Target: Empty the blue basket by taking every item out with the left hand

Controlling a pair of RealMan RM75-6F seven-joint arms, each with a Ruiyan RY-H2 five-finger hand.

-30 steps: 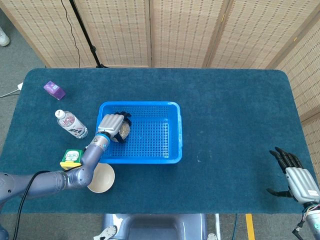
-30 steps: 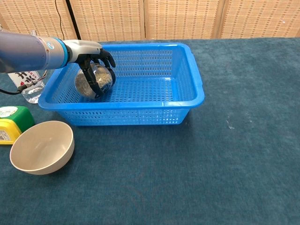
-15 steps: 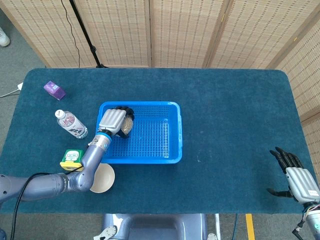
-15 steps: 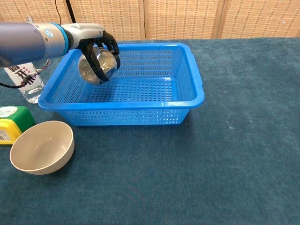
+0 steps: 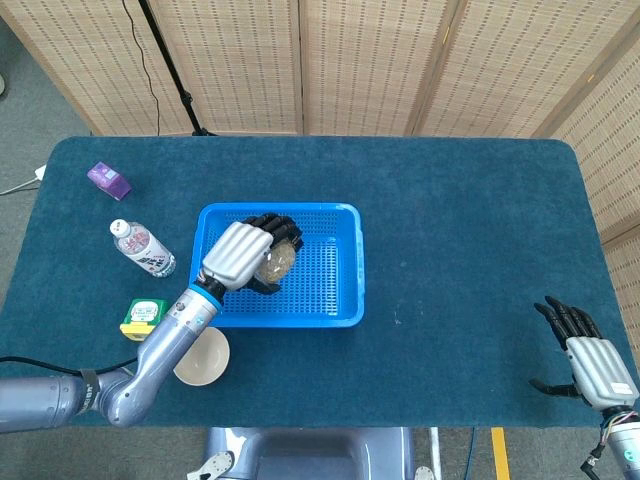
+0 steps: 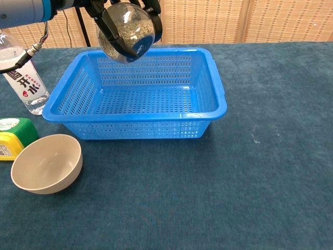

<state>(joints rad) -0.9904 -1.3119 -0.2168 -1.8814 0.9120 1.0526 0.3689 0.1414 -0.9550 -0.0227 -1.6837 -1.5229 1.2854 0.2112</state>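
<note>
My left hand [image 5: 240,254] [image 6: 112,10] grips a round clear jar of speckled grey-brown contents [image 5: 274,262] [image 6: 126,31], held high above the blue basket [image 5: 348,268] [image 6: 213,109], over its middle. The basket's mesh floor shows nothing else inside. My right hand [image 5: 592,357] rests open on the carpet at the table's near right corner, fingers spread, holding nothing; it is outside the chest view.
Left of the basket lie a water bottle [image 5: 141,248] [image 6: 23,86], a green-and-yellow container [image 5: 143,316] [image 6: 13,138], a beige bowl [image 5: 204,357] [image 6: 47,163] and a purple box [image 5: 108,180]. Folding screens stand behind the blue table.
My left hand has lifted the jar from the basket floor up well above the rim and slightly to the right. The right hand has stayed put.
</note>
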